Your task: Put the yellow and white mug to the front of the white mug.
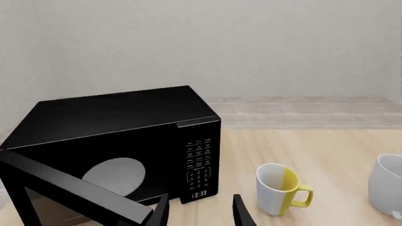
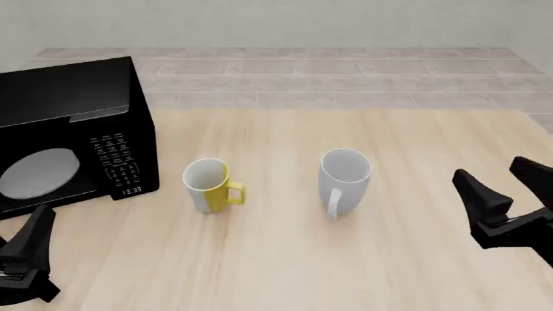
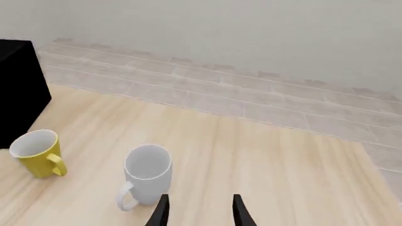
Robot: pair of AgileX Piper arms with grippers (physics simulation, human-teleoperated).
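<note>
at the far left of the table [image 2: 346,272] the left gripper [image 2: 26,259] sits low at the near edge, its dark fingers [image 1: 162,213] spread apart and holding nothing. just beyond it stands a black microwave [image 2: 74,129], a boxy glossy shell with its door [image 1: 69,193] swung open toward the near side, a pale round plate inside and a small lit keypad on its right panel. the microwave fills the table's left side almost to the far edge.

to its right, with a narrow strip of bare wood between, the yellow and white mug [image 2: 207,185] stands upright, a short cylinder with a half white, half yellow outside, white inner wall and a yellow loop handle turned right. a clear gap of wood parts it from the white mug [image 2: 344,180], which stands upright near the table's middle, plain, smooth and a little taller, its white loop handle turned toward the near edge. the two mugs sit about level with each other, side by side, not touching.

open light wood with fine grain stretches in front of both mugs to the near edge, and right of the white mug too. at the far right, the right gripper [image 2: 509,194] hovers above the table, well apart from the white mug, its black wedge-shaped fingers [image 3: 238,212] parted and empty. beyond the table's far edge lies a pale tiled floor [image 2: 346,65].
</note>
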